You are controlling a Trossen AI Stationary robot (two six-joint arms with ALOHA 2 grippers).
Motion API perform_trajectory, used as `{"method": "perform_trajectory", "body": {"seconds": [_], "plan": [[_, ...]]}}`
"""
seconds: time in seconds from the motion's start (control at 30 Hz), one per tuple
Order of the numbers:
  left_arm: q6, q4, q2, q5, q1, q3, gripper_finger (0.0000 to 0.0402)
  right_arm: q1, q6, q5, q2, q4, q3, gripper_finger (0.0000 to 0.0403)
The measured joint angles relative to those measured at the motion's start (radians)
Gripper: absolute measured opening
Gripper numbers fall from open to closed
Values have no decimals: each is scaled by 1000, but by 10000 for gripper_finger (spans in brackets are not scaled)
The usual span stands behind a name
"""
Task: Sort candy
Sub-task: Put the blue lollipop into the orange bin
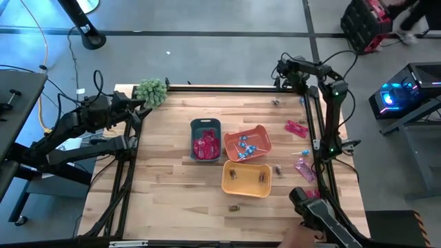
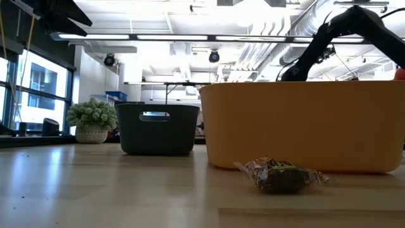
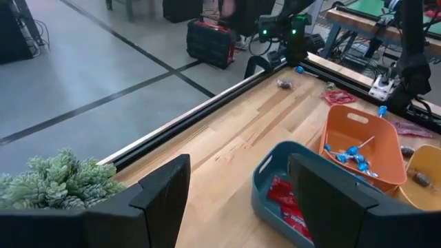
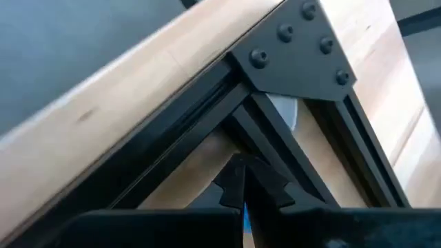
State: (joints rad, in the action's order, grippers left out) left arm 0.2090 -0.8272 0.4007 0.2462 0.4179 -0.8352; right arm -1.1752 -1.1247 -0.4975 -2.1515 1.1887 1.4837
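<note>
Candy, three kinds, partly sorted; pink-red packets [image 1: 205, 147] heaped in the grey-blue bin [image 1: 205, 125] at mid-bench; blue lollipops [image 1: 246, 146] in the orange bin [image 1: 258, 131] just right of it; brown wrapped pieces [image 1: 262, 178] in the yellow bin [image 1: 246, 187] nearer the front. Loose stock: three pink packets [image 1: 297, 128] and a lollipop [image 1: 300, 153] towards the right edge; one brown piece [image 2: 282, 177] on the bench [image 1: 165, 179] just in front of the yellow bin; another at the far edge. Handling, by estimate: all light; packets flat, crinkly and slippery, best pinched across an edge; lollipops best taken by the head, sticks thin; brown pieces small, apt to skid. Left gripper [image 3: 238, 200] released, empty, at far left beside the fuzzy green plant [image 1: 151, 91]. Right gripper [image 4: 242, 200] clenched, empty, over the black frame corner [image 4: 293, 48] at far right. Obstacles: bin walls; frame rails bordering the bench.
</note>
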Motion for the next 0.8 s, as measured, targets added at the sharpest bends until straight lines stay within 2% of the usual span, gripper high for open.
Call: {"method": "perform_trajectory", "body": {"seconds": [0.23,0.33,0.5,0.67,0.8], "plan": [[58,-44,0,-2,0,0,239,16,87,-9,-45,8,8,0],[60,-56,0,-2,0,0,239,30,165,45,-32,57,4,0],[60,-49,0,-1,0,0,239,97,132,94,-13,165,5,0],[69,-49,0,-5,0,0,239,184,142,126,19,152,6,0],[69,-49,0,-13,0,0,239,231,143,90,73,168,6,0]]}}
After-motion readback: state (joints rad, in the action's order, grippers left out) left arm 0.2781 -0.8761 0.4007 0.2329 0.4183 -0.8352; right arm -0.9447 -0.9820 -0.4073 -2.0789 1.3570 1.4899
